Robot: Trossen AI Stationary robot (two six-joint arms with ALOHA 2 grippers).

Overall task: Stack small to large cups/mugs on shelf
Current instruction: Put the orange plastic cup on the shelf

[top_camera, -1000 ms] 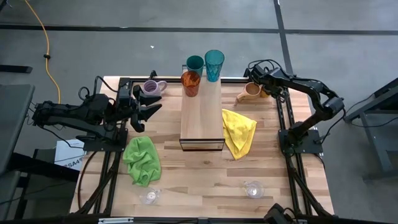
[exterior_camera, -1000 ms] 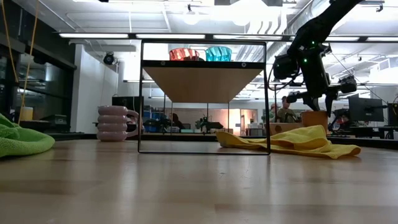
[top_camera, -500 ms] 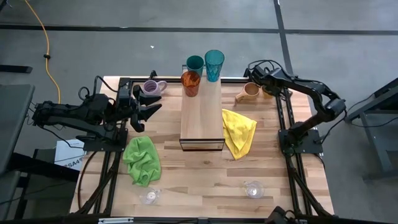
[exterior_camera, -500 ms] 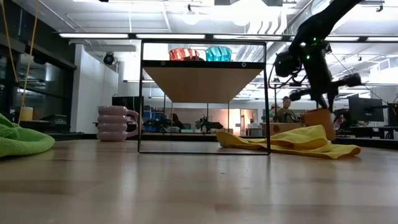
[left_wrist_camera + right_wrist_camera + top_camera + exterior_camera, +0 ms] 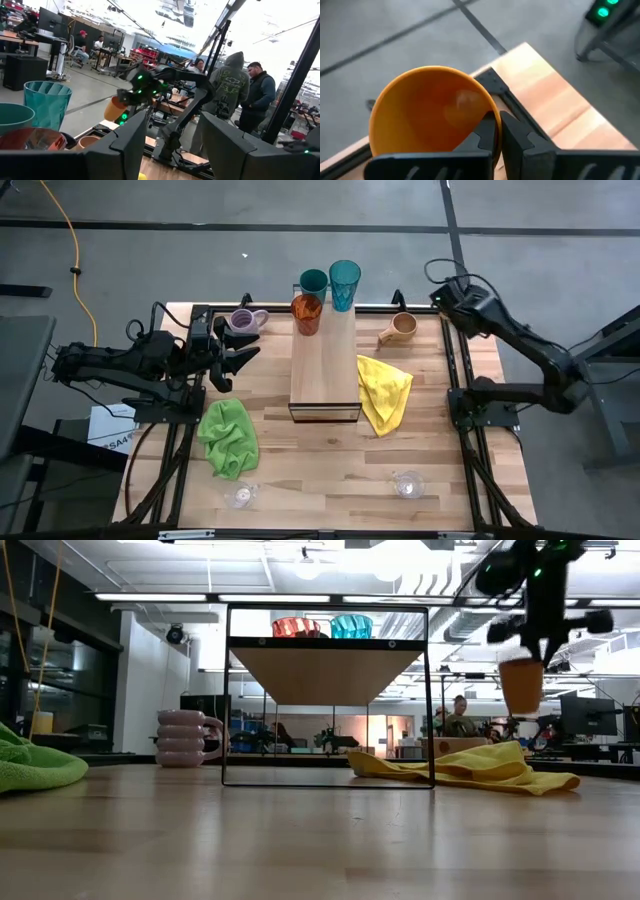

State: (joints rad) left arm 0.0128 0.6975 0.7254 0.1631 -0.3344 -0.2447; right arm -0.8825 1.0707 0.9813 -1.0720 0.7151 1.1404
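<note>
Right gripper (image 5: 496,131) pinches the rim of a smooth orange cup (image 5: 432,110), lifted above the table's far right corner. Left gripper (image 5: 237,363) waits spread wide at the left. Three ribbed tumblers stand on the light-wood shelf (image 5: 324,365)'s far end: two teal, one amber. Two handled mugs sit on the table.

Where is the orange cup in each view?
Right wrist: orange cup at lower left, rim pinched by the right tool.
Low: cup at upper right, held in the air.
Left wrist: cup left of centre.
High: not seen, probably under the right arm.
Landmark: tall teal tumbler.
</note>
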